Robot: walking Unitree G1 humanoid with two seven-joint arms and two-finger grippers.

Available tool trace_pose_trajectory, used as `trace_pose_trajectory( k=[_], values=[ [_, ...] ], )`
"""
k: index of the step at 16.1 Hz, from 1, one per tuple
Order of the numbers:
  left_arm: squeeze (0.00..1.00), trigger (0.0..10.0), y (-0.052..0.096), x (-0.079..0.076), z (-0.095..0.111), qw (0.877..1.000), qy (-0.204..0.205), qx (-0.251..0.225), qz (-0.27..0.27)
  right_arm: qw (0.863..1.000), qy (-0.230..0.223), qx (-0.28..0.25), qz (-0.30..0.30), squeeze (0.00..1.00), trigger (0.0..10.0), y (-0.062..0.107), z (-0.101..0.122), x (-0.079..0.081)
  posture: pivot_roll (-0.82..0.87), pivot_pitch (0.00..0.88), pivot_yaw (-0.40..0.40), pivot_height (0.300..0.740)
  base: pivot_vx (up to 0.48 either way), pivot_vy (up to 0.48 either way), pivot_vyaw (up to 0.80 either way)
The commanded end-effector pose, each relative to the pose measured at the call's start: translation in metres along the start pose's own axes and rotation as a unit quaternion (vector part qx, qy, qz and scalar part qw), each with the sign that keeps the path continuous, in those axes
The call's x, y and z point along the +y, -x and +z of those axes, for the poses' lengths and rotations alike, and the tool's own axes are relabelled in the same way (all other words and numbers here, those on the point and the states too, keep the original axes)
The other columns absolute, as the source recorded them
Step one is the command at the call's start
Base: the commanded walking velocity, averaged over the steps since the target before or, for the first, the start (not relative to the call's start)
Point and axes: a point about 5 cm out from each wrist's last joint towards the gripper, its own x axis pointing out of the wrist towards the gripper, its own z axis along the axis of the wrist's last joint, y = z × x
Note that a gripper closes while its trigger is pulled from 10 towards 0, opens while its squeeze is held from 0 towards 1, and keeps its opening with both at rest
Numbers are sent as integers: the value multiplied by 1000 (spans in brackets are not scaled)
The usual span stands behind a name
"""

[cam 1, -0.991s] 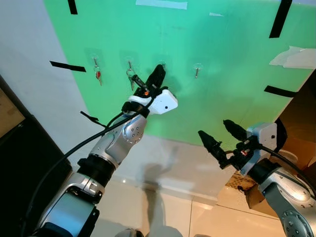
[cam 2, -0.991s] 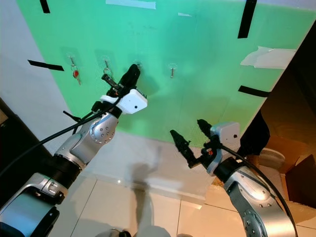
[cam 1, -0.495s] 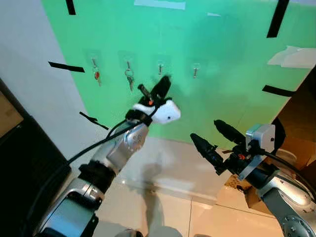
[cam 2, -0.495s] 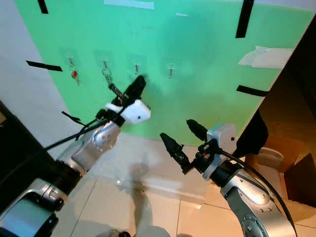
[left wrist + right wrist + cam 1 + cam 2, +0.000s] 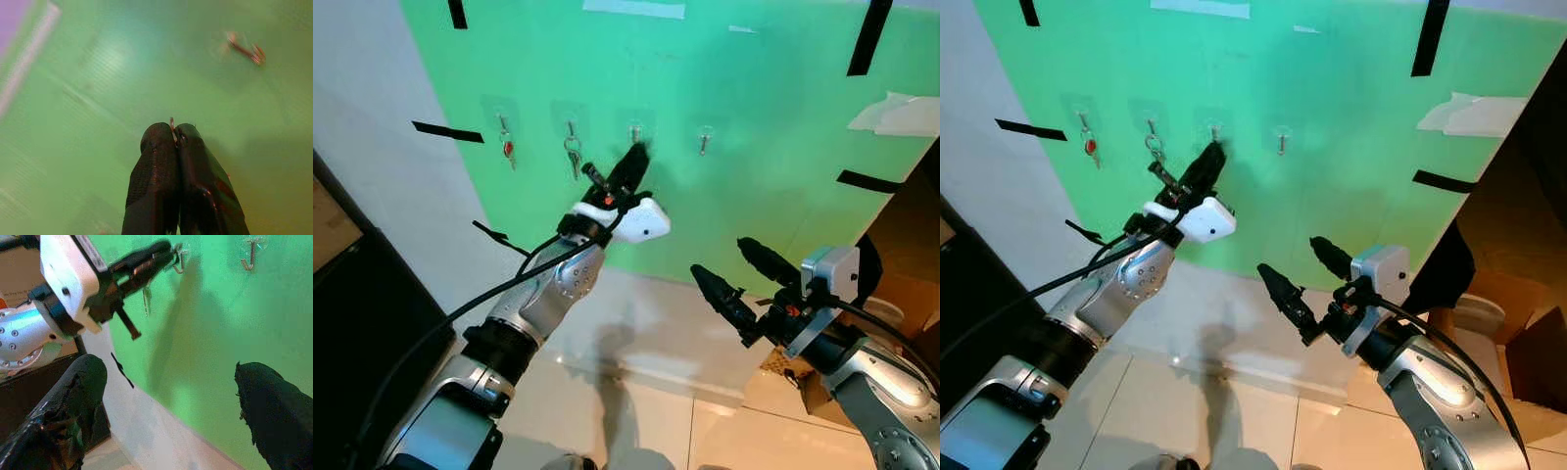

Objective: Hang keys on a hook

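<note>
**Keys at the third hook**

The left tool [image 5: 628,168] is pressed together on a thin metal key ring [image 5: 171,123], its tip just beside a bare hook [image 5: 634,132] on the green wall panel [image 5: 773,108]. The keys [image 5: 146,299] dangle beneath. They look light, stiff and slippery; the ring is the place to pinch. The right tool [image 5: 739,276] hangs spread, well below.

Matt green board [image 5: 754,88], metal hooks [image 5: 704,140]
</note>
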Motion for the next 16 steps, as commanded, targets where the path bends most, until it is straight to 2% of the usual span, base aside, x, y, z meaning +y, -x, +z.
trace_pose_trajectory(
  k=[1,5,8,16],
  values=[
    [0,10000,-7,12,5,999,-22,-17,27,1000,2,-13,10,0,10000,1,5,3,-247,0,30,740,0,0,0],
    [0,10000,-10,17,-4,999,-42,-4,32,1000,2,-13,11,0,10000,1,5,3,-248,0,31,740,0,0,0],
    [0,10000,-6,4,-14,999,-41,20,-9,1000,2,-13,12,0,10000,1,5,3,-250,0,32,740,0,0,0],
    [0,10000,-3,-9,-19,998,-27,26,-45,1000,5,-12,11,0,10000,3,6,2,-256,0,32,740,0,0,0]
  ],
)
